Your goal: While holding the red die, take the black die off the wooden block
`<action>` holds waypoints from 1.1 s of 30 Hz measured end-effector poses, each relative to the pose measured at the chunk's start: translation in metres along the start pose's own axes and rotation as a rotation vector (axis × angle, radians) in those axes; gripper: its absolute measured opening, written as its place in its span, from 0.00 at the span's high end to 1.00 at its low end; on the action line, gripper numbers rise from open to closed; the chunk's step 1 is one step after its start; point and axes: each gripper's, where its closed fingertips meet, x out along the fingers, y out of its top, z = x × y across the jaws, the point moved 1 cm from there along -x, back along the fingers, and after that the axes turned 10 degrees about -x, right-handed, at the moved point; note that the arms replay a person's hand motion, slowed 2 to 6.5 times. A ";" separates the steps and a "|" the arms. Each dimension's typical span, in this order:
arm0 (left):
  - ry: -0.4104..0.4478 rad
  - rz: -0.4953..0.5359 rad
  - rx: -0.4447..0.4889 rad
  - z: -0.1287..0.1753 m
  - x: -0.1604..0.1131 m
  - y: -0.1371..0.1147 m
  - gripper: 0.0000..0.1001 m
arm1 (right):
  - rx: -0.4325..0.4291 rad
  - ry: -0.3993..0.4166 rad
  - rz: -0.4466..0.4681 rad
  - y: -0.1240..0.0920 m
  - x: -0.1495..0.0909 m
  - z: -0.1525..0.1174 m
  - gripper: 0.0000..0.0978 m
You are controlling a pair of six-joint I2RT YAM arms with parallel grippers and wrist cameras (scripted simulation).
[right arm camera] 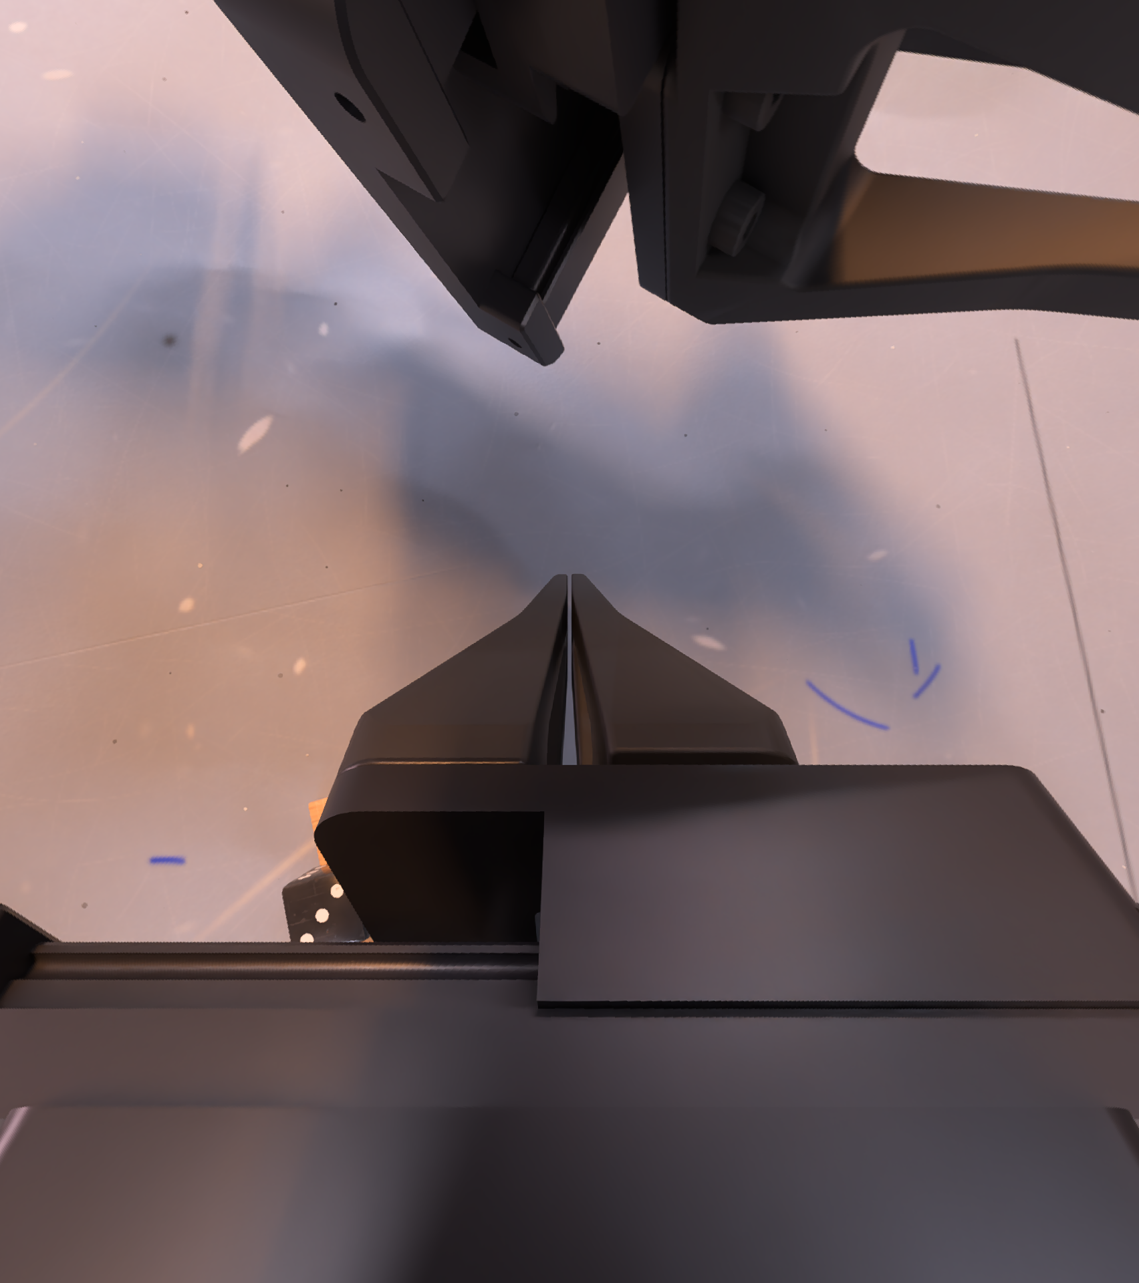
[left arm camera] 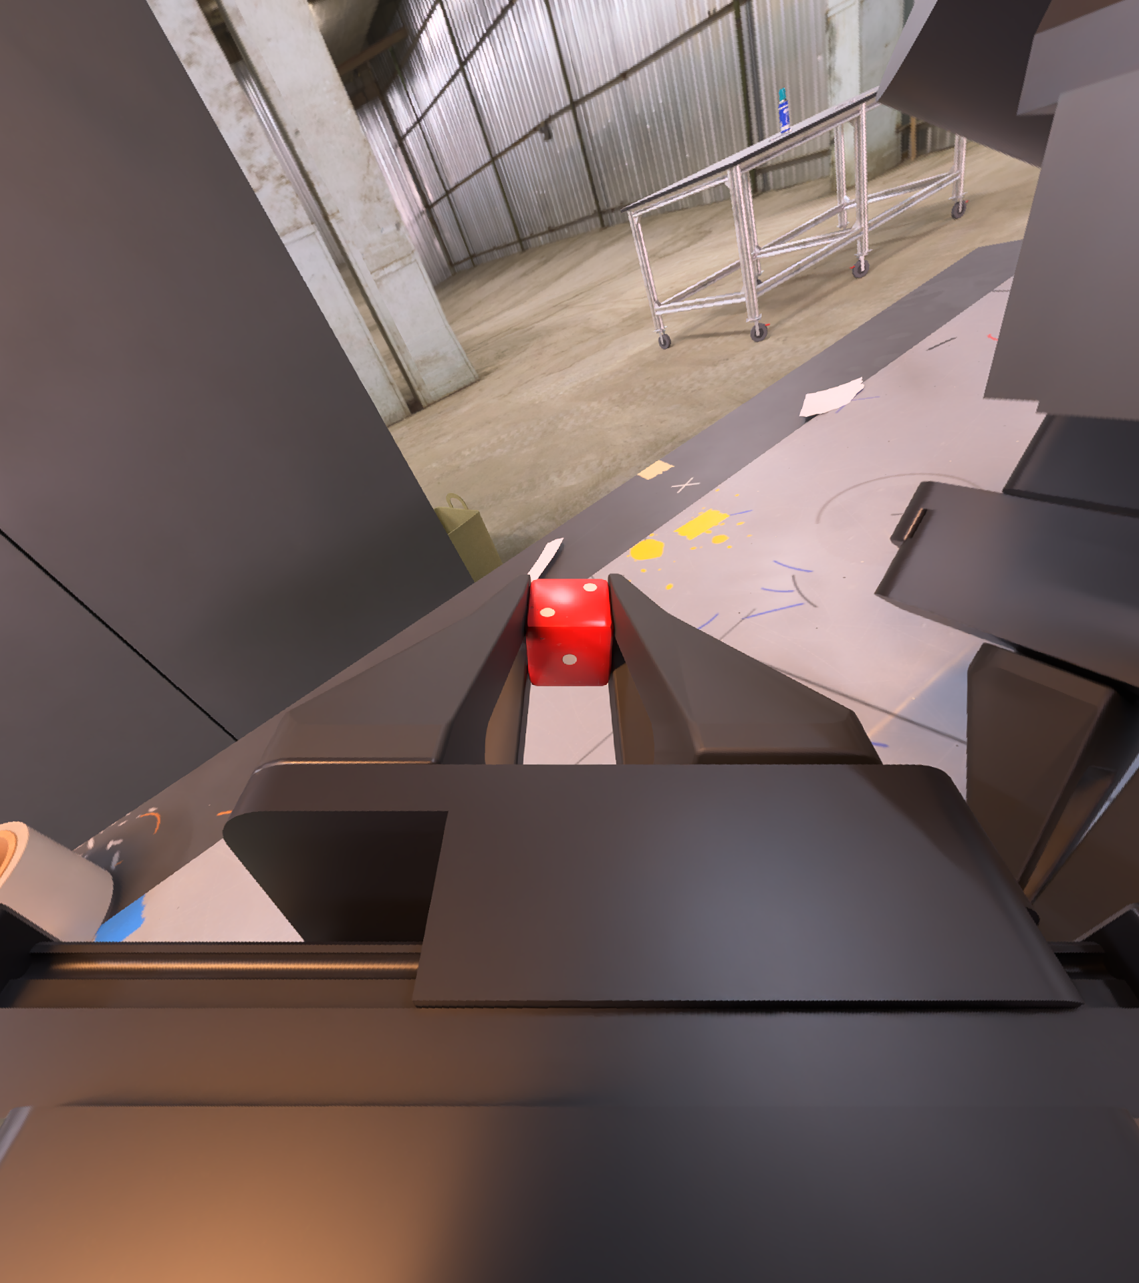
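In the left wrist view my left gripper (left arm camera: 568,590) is shut on the red die (left arm camera: 568,630), held above the grey table (left arm camera: 830,625). In the right wrist view my right gripper (right arm camera: 568,577) is shut and empty, its fingertips together above the table. The black die (right arm camera: 314,908) with white dots peeks out at the lower left behind the gripper's body. A sliver of the wooden block (right arm camera: 317,814) shows just beyond it. Whether the die rests on the block is hidden. The left arm (right arm camera: 553,173) hangs across the top of the right wrist view.
A roll of tape (left arm camera: 4,875) lies at the lower left of the left wrist view. The right arm's dark links (left arm camera: 1094,555) fill its right side. Yellow paint marks (left arm camera: 692,527) and a white paper scrap (left arm camera: 830,397) lie near the table's far edge.
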 end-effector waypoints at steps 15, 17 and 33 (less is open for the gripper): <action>0.002 0.004 0.000 0.000 0.000 0.000 0.82 | 0.028 0.015 0.041 -0.005 -0.021 0.010 0.78; 0.002 0.004 -0.002 0.000 0.000 0.000 0.82 | 0.030 0.041 0.053 -0.005 -0.026 0.008 0.76; -0.015 0.005 -0.007 0.002 0.000 0.000 0.82 | 0.065 0.392 0.097 -0.006 -0.062 -0.041 0.62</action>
